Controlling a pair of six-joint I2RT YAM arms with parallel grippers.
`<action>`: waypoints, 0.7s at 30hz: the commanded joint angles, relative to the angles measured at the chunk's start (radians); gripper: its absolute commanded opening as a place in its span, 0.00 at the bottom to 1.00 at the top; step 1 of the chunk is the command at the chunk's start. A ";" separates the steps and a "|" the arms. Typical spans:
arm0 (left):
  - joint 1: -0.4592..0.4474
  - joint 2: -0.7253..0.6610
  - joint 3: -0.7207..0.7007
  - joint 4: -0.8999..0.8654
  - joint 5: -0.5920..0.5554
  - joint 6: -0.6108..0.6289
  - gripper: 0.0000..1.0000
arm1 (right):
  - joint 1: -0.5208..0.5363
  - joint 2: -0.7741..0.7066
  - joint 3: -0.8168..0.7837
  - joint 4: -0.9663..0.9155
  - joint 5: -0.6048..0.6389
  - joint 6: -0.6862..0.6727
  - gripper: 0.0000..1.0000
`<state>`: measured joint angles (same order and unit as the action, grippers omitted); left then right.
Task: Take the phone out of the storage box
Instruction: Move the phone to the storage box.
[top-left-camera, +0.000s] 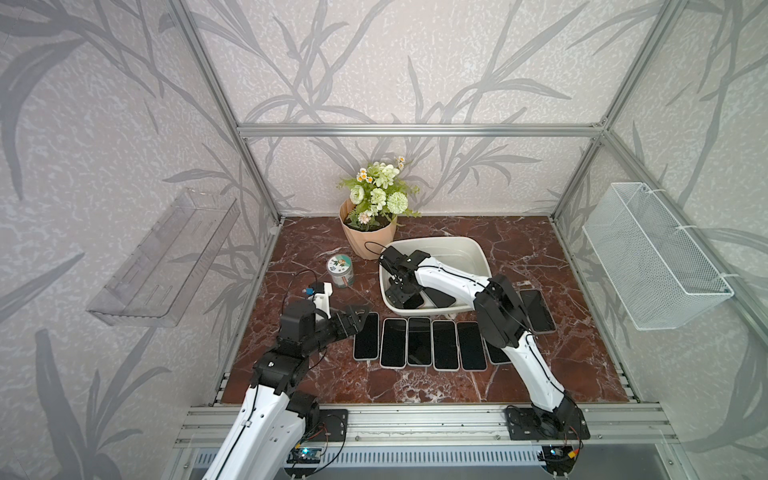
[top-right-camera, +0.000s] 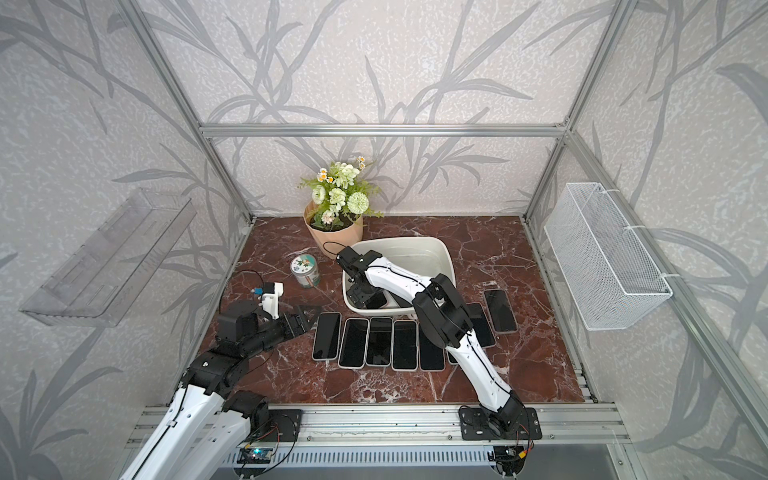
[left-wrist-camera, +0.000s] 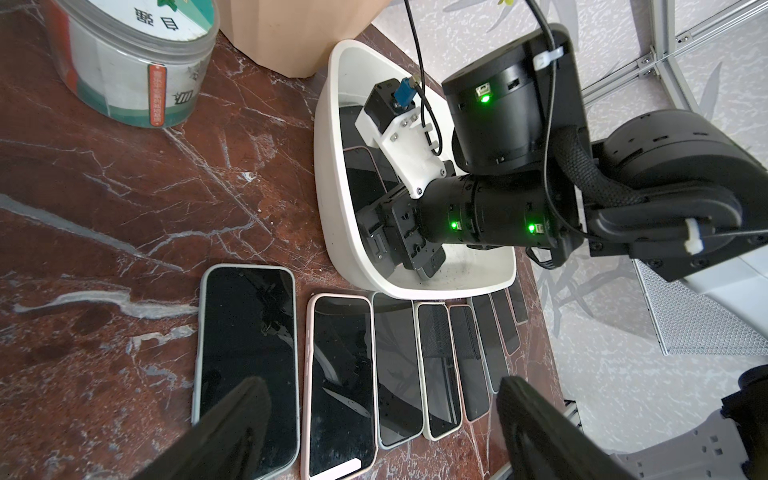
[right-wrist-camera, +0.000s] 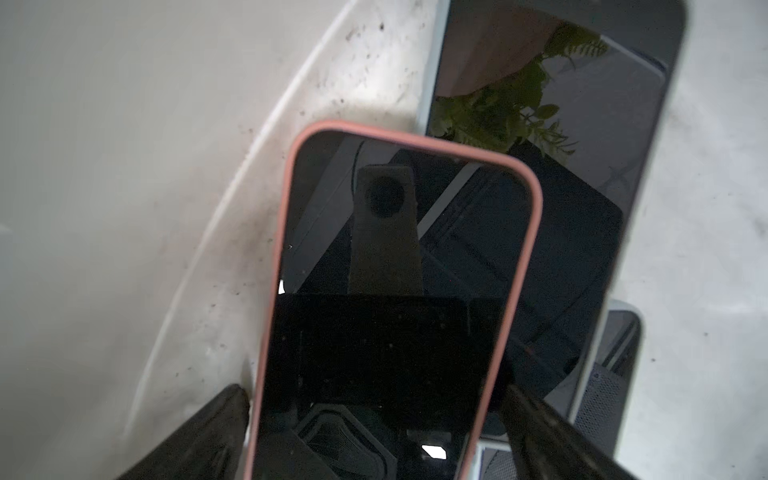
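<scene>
The storage box sits at twelve o'clock of the row of phones. At the row's nine o'clock the left gripper hangs open, empty. In the box's seven o'clock corner the right gripper stands spread wide astride the pink-cased phone, nothing clamped yet. I'd close squarely on its long edges, then lift straight off the pale-cased phone beneath.
</scene>
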<state>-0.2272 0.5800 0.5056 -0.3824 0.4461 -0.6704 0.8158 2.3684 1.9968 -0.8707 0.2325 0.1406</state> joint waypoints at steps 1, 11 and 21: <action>0.000 0.002 0.011 -0.006 -0.003 -0.003 0.91 | -0.018 0.028 0.009 -0.062 0.061 0.006 1.00; 0.000 0.019 0.024 -0.004 0.008 -0.016 0.91 | -0.073 -0.059 -0.084 -0.019 0.072 0.017 0.96; 0.000 0.005 0.017 -0.004 0.009 -0.028 1.00 | -0.074 -0.130 -0.173 0.075 -0.104 -0.091 0.99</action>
<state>-0.2272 0.5972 0.5060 -0.3889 0.4480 -0.6949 0.7467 2.2650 1.8359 -0.8017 0.1974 0.0925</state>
